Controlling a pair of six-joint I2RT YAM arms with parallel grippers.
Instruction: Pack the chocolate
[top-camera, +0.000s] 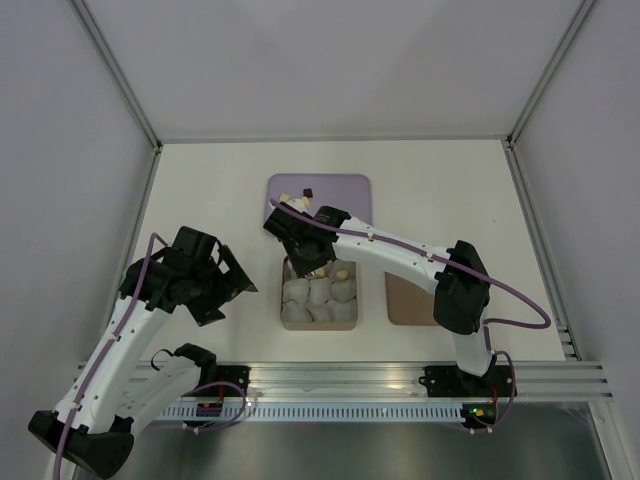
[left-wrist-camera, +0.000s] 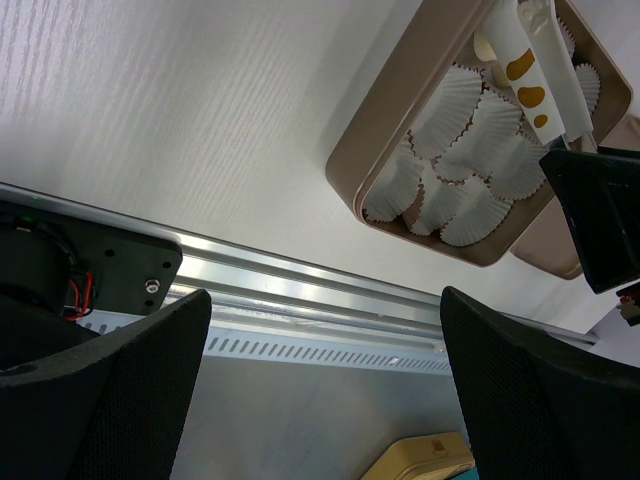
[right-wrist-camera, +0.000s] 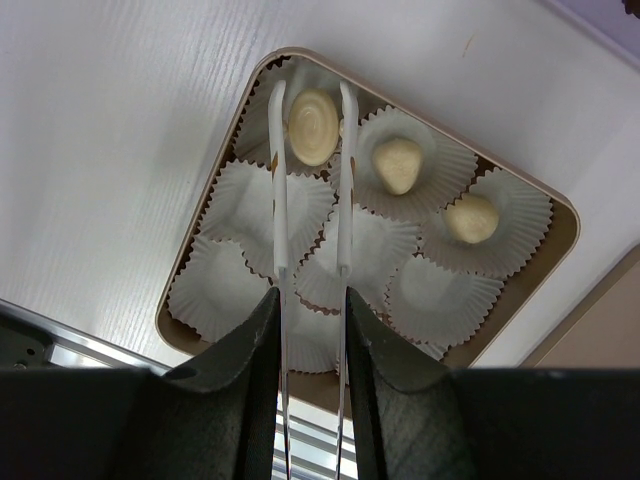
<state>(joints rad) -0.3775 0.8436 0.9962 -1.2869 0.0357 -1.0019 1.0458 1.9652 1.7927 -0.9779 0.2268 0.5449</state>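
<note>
Left arm (top-camera: 150, 300): parked well left of the box (top-camera: 320, 324). Its jaws are wide apart and hold nothing, probably so the other arm has the box to itself.

Box: lined with white paper cups (right-wrist-camera: 250, 200), each meant for one sweet. Two pale pieces (right-wrist-camera: 398, 165) (right-wrist-camera: 470, 218) sit in cups on the far row. The nearer cups are vacant.

Right arm (top-camera: 400, 255): reaches across to the far corner cup. Its thin white tongs are nearly together and look clamped on a third pale piece (right-wrist-camera: 313, 113), low in that cup. The box wall is just beside it on one side, a filled cup on the other, so straight up is the free way out.

More chocolate (top-camera: 285, 197) waits on the purple tray (top-camera: 345, 195) beyond. The lid (top-camera: 405, 300) lies on the desk (top-camera: 220, 190) right of the box.
</note>
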